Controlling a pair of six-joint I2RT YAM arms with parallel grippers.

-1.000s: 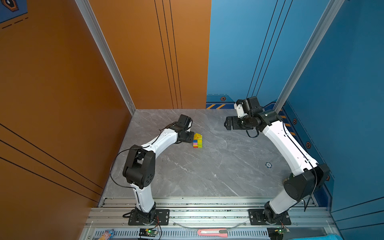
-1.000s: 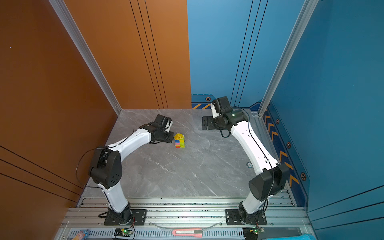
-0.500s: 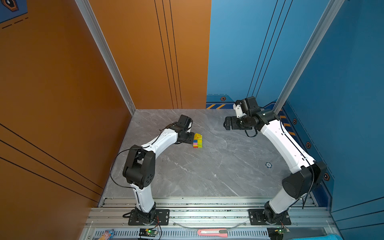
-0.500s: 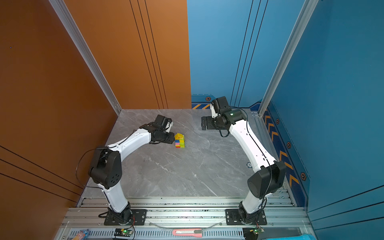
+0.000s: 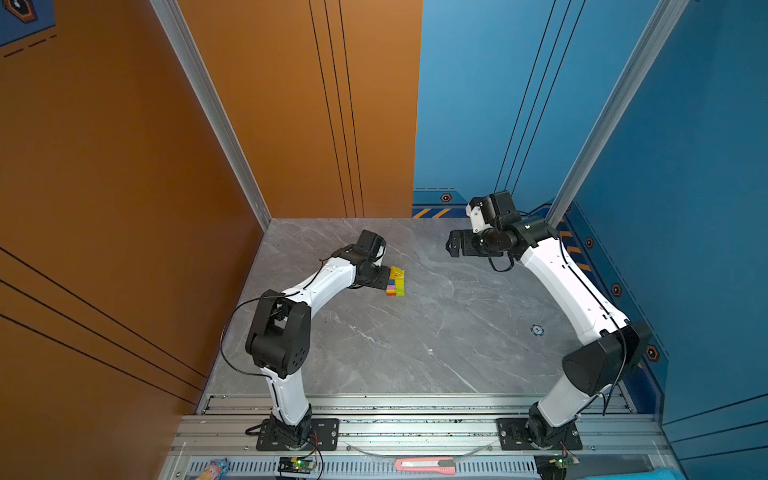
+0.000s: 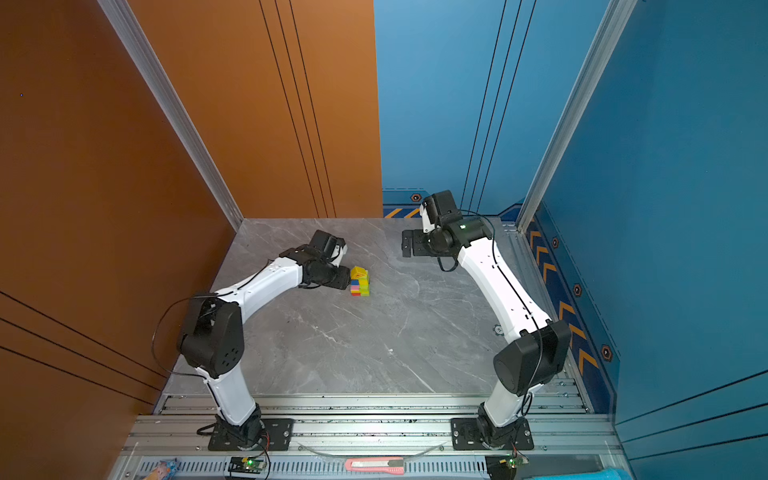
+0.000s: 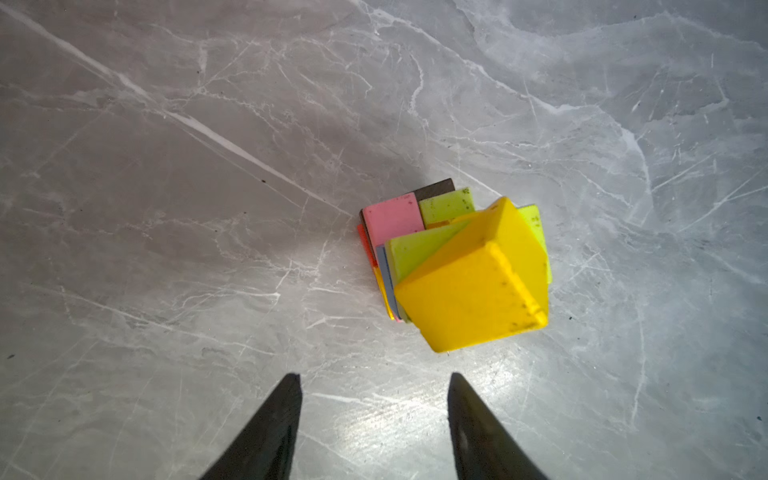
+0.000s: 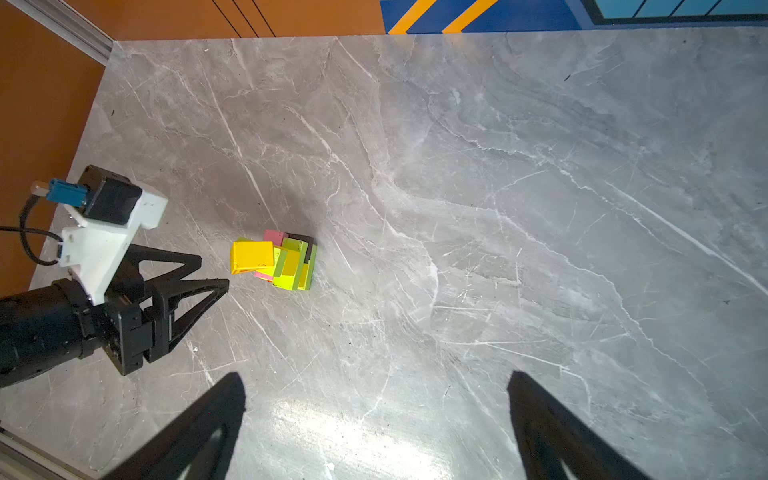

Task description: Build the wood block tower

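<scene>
Several colourful wood blocks (image 7: 395, 216) form the tower (image 5: 395, 282) on the table (image 5: 415, 353), probably tippy; grip only flat sides. Left gripper (image 7: 374, 376) beside it stands half-open, empty; right gripper (image 8: 375, 374) hangs wide, well apart.

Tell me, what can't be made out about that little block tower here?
- The tower: too small in both top views to count its blocks.
- Lower layers: left wrist view, mostly covered by the yellow roof piece.
- Colourful item, bottom left of both top views: cut off by the picture edge.
</scene>
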